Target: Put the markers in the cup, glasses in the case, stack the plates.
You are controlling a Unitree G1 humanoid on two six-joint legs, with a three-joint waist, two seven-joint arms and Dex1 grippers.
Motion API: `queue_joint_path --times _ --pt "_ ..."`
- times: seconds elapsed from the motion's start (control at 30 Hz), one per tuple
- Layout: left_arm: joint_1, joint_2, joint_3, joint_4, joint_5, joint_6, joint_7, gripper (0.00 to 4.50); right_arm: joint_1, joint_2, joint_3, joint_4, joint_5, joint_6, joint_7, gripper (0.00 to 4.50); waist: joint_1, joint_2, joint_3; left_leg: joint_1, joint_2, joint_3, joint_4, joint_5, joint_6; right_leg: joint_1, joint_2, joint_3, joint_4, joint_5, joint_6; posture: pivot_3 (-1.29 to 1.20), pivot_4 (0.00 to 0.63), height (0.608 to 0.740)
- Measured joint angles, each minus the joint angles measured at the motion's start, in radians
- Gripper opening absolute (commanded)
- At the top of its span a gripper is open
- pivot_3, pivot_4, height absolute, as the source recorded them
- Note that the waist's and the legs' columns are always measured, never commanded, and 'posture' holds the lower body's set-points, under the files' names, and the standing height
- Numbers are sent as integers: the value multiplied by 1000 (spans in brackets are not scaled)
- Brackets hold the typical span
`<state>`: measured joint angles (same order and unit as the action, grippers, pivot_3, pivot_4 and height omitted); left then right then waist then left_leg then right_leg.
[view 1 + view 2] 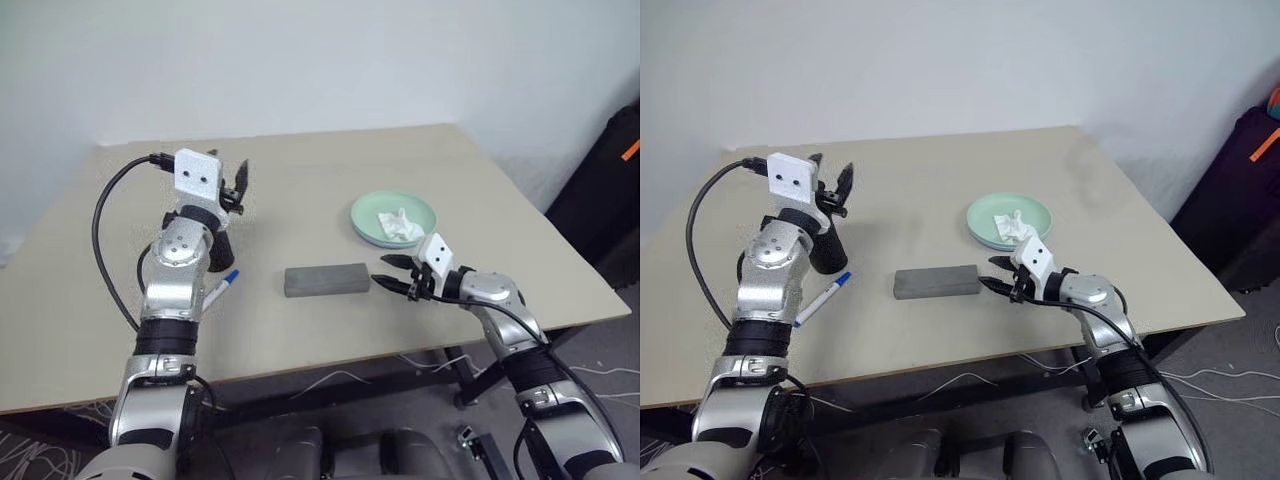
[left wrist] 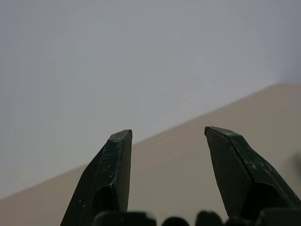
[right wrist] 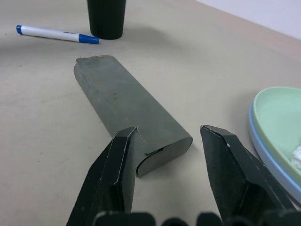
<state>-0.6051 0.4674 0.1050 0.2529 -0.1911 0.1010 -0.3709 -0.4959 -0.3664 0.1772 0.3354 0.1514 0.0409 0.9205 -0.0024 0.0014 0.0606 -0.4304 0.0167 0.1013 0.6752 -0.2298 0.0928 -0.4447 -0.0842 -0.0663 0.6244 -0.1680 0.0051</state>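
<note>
Left gripper (image 1: pixel 238 182): I see fingers apart, empty, raised above the table (image 1: pixel 300 180).
Right gripper (image 1: pixel 392 274): fingers wide, empty, grey case (image 1: pixel 326 280) at its 9 o'clock.
Marker (image 1: pixel 221 290): on the table, at 9 o'clock from the case.

No legible text, label, brand, number or sign appears on any item. The white-barrelled marker with blue ends (image 3: pixel 57 34) carries a small dark imprint along its barrel, possibly lettering, but it is too small to read.

Both head views look down over the whole bench (image 1: pixel 300 330); the right wrist view sits close above the case (image 3: pixel 127 110), the left wrist view faces the bench's far edge.
</note>
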Motion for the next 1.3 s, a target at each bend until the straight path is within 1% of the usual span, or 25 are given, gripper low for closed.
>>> queue_joint_path --times 0.1,0.2,0.33,0.4,0.5,0.6,0.7,0.8,1.0,1.1,1.17,1.27,1.3 --pt "52 82 -12 -116 -63 128 -149 2556 -6 1 2 5 0 -2 0 2304 -13 0 0 0 0 0 0 0 0 0 1 0 0 -1 1 0 0 740" --pt "120 173 -30 -203 -86 251 -252 2556 -6 2 3 11 0 -3 0 2304 -21 0 0 1 0 0 0 0 0 1 1 0 0 -3 4 0 0 740" --pt "211 275 -46 -288 -116 426 -341 2556 -6 2 3 15 -1 -7 0 2304 -24 1 0 1 0 0 -1 0 -1 0 0 0 1 -4 3 0 0 740" --pt "243 322 -48 -294 -111 504 -347 2556 -5 1 2 15 -5 -8 1 2304 -24 1 0 1 0 0 -2 1 -1 0 0 0 1 -4 2 0 0 740" --pt "246 338 -45 -265 -89 589 -311 2556 -5 4 3 16 -6 -9 1 2304 -19 1 0 2 0 -2 -3 1 -2 -1 -1 -2 1 -4 2 0 0 740" --pt "245 353 -55 -217 -42 634 -278 2556 -5 7 3 17 -7 -9 1 2304 -20 1 0 2 0 -1 -4 1 -2 -2 -1 -1 0 -3 1 0 0 740" --pt "245 354 -70 -181 -10 654 -258 2556 -5 7 3 22 -7 -9 1 2304 -19 1 0 2 0 -1 -6 2 -4 -3 -2 -1 0 -3 1 0 0 740" --pt "239 346 -92 -142 16 653 -251 2556 -5 8 3 23 -8 -9 1 2304 -20 1 0 1 0 0 -9 3 -5 -6 -2 0 0 0 -3 0 0 740" --pt "212 316 -148 -53 44 648 -263 2556 -5 7 3 22 -8 -9 0 2304 -20 1 0 0 0 1 -11 5 -8 -7 -1 1 0 0 -3 0 0 740" --pt "194 309 -160 -27 58 629 -275 1929 -4 5 3 22 -8 -8 -1 2304 -20 0 0 1 0 1 -11 5 -8 -7 -1 1 0 0 -4 0 0 740" --pt "192 302 -161 -19 61 619 -283 1343 -4 5 3 22 -8 -8 -2 2304 -20 0 0 1 0 1 -11 5 -8 -7 -1 1 0 0 -4 0 0 740" --pt "188 302 -159 -10 70 608 -284 220 1 4 2 19 -8 -8 -2 2304 -20 1 0 1 0 1 -11 5 -8 -7 -1 1 0 0 -3 0 0 740" --pt "188 302 -159 -9 73 606 -285 96 2 4 2 18 -8 -8 -2 2304 -20 1 0 1 0 1 -11 5 -8 -7 -1 1 0 0 -3 0 0 740"
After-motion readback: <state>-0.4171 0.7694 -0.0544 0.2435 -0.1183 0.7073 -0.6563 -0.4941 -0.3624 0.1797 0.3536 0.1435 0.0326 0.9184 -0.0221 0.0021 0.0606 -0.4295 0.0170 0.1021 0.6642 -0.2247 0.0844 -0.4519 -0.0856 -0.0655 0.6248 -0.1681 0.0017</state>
